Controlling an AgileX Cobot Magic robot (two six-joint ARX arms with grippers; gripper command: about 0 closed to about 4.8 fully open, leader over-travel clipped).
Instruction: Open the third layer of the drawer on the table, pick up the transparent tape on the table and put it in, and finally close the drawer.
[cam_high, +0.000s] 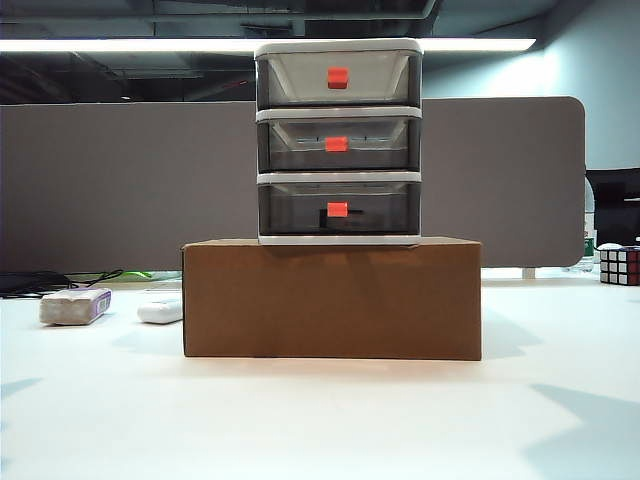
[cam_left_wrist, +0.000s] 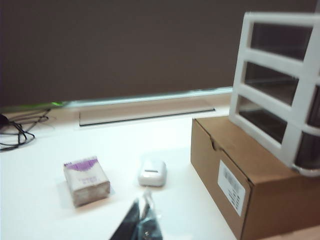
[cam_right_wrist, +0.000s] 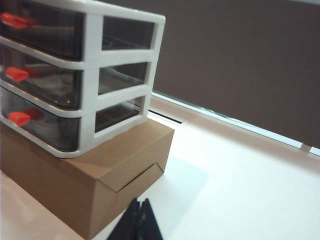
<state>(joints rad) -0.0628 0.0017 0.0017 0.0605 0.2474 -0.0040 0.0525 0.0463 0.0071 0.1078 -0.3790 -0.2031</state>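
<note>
Drawer (cam_high: 338, 143) is sitting on top of a brown cardboard box (cam_high: 332, 298), mid-bench (cam_high: 320, 420), all 3 smoky-grey layers pushed in. Third layer (cam_high: 338, 208), the lowest, is showing its red-orange handle (cam_high: 338, 209) at front centre. Transparent tape isn't showing in any view. A wrapped purple-and-white packet (cam_high: 75, 306) and a small white case (cam_high: 160, 311) are lying left of the box; a puzzle cube (cam_high: 619, 265) is resting at far right. Left tool (cam_left_wrist: 142, 222) is hovering near the packet, fingers pressed together, holding nothing. Right tool (cam_right_wrist: 139, 220) is hanging beside the box's corner, also closed, empty.
</note>
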